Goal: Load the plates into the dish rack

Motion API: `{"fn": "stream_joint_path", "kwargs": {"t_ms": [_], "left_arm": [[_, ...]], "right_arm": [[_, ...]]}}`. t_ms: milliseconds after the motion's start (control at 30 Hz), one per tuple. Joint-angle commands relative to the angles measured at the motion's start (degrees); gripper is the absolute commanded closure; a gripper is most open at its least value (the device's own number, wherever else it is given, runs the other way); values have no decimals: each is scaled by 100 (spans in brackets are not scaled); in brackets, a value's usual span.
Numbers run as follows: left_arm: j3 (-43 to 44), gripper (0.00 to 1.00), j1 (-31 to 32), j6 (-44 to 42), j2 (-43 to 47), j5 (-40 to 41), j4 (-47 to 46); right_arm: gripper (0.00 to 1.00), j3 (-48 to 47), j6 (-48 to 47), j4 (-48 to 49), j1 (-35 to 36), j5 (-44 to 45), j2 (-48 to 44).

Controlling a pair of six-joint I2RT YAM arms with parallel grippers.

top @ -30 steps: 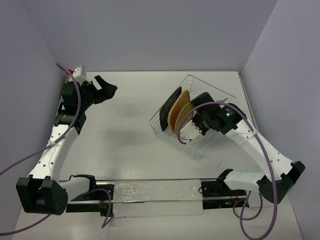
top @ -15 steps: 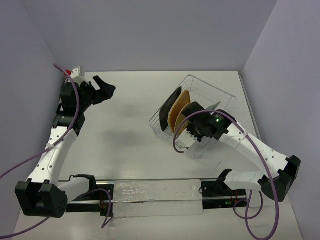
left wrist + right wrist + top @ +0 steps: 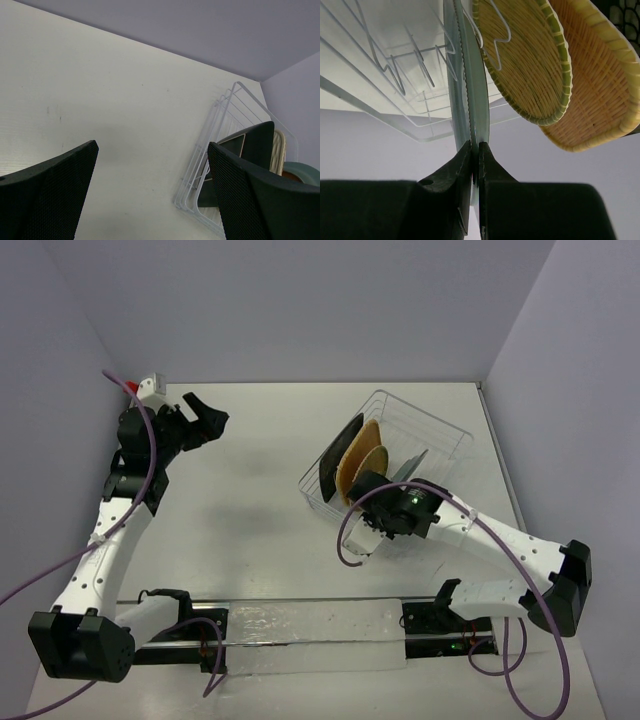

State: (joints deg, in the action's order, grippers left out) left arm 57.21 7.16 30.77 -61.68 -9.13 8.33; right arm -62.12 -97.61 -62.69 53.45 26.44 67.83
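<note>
**Teal-grey plate gripped on edge at the rack**

Top external view: the dish rack [image 3: 425, 416] sat right of centre on the surface [image 3: 260, 470]. In it stood, on edge from left to right, the black square plate [image 3: 338, 448], the tan woven plate [image 3: 350, 472], the yellow woven plate [image 3: 375, 458] and the teal-grey plate [image 3: 410, 466]. The right end effector [image 3: 385, 488] was at the rack's lower side, by the teal-grey plate. The left end effector [image 3: 212, 415] hung at upper left, well apart from the rack.

Left wrist view: the left end effector [image 3: 152, 147] was spread wide with nothing between its fingers. The rack [image 3: 220, 130] and its plates lay at lower right.

Right wrist view: the right end effector [image 3: 475, 150] was pinched tight on the rim of the teal-grey plate [image 3: 470, 90], which stood upright among the rack's wires [image 3: 395, 65]. The yellow woven plate [image 3: 525, 65] leaned just right of it, with the tan woven plate [image 3: 600, 85] beyond.
</note>
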Motion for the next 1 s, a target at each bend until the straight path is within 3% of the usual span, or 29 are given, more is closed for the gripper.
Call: {"fn": "stream_joint_path", "kwargs": {"t_ms": [0,167,300,400,500,967], "left_arm": [[-59,2,40,-106,128,78,9],[-88,2,40,-106,130,104,20],[-45,2,40,-149,120,145,79],[7,2,40,-176,145,206,175],[25,2,40,-221,211,253,239],[44,2,40,-255,449,310,361]], "right_arm": [[100,-4,16,337,125,702,30],[93,33,83,345,244,662,81],[74,11,143,344,383,508,123],[72,-66,194,337,416,387,167],[58,-83,207,347,455,332,170],[48,-604,507,379,994,3,169]]}}
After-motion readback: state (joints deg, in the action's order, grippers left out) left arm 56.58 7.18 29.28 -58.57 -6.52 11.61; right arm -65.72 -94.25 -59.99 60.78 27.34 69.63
